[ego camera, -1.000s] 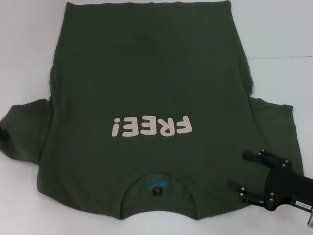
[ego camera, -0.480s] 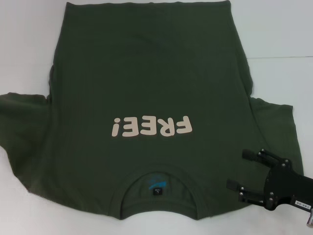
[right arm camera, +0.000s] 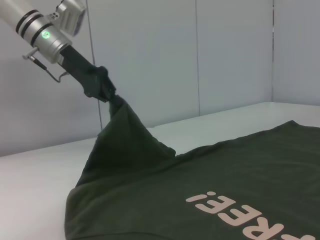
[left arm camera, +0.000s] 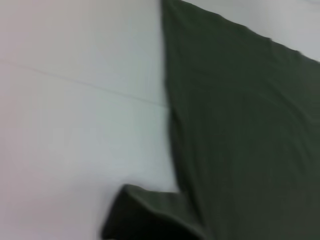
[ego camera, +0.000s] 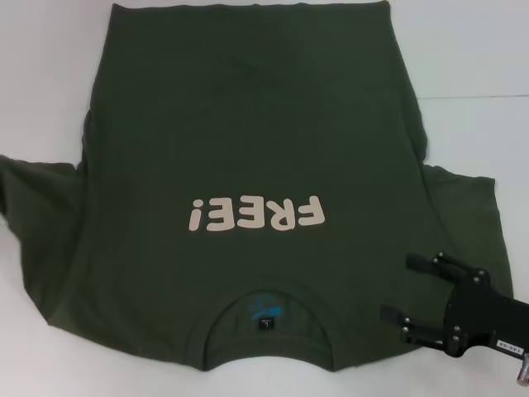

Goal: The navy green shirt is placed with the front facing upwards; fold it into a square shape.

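The navy green shirt (ego camera: 248, 124) lies front up on the white table, its white "FREE!" print (ego camera: 256, 215) and collar (ego camera: 264, 310) toward me. My left gripper (right arm camera: 111, 96), seen only in the right wrist view, is shut on the tip of the shirt's left sleeve (right arm camera: 120, 140) and holds it raised off the table. In the head view that sleeve (ego camera: 33, 198) runs off the left edge. My right gripper (ego camera: 401, 288) stands open over the near right shoulder, beside the right sleeve (ego camera: 467, 215). The left wrist view shows the shirt's side edge (left arm camera: 240, 125).
White table (ego camera: 479, 66) surrounds the shirt on the left, right and far sides. A pale panelled wall (right arm camera: 225, 50) stands behind the table in the right wrist view.
The left sleeve, already at the picture's left edge a second ago, has been lifted higher. The right gripper has barely moved.
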